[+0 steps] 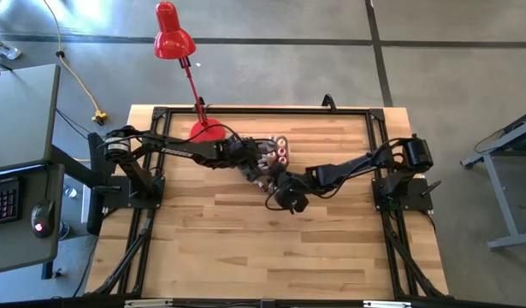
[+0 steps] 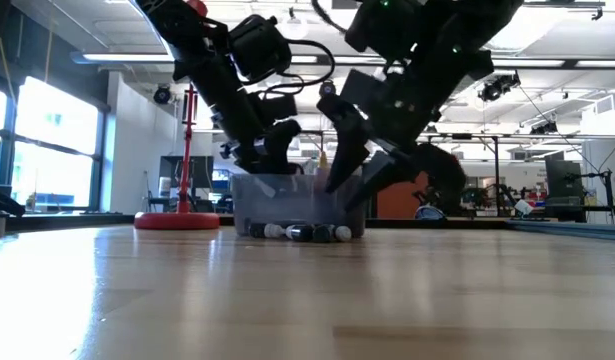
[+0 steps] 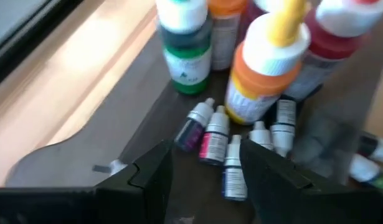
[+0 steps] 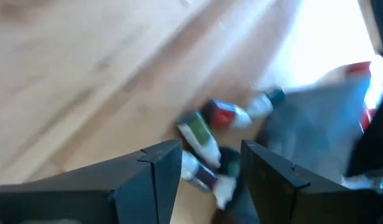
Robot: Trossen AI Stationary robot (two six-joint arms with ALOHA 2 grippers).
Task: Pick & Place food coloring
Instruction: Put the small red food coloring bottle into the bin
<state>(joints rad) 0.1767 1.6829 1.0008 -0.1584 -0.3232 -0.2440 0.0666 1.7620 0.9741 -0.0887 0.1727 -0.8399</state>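
The wooden surface (image 1: 245,239) carries a red desk lamp (image 1: 179,51) and a grey translucent bin (image 2: 297,203). The left end effector (image 3: 203,171) hangs open inside the bin over small food coloring bottles (image 3: 213,140). The right end effector (image 4: 210,165) is open above bottles lying just outside the bin.

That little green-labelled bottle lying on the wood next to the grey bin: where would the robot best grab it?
Probably across its middle. The small green-labelled squeeze bottle lies on its side on the wooden table, so its round body offers two opposite sides. The right pincer, open above it, would best come straight down, fingers straddling the label, clear of the red-labelled bottle and the grey translucent plastic bin beside it.
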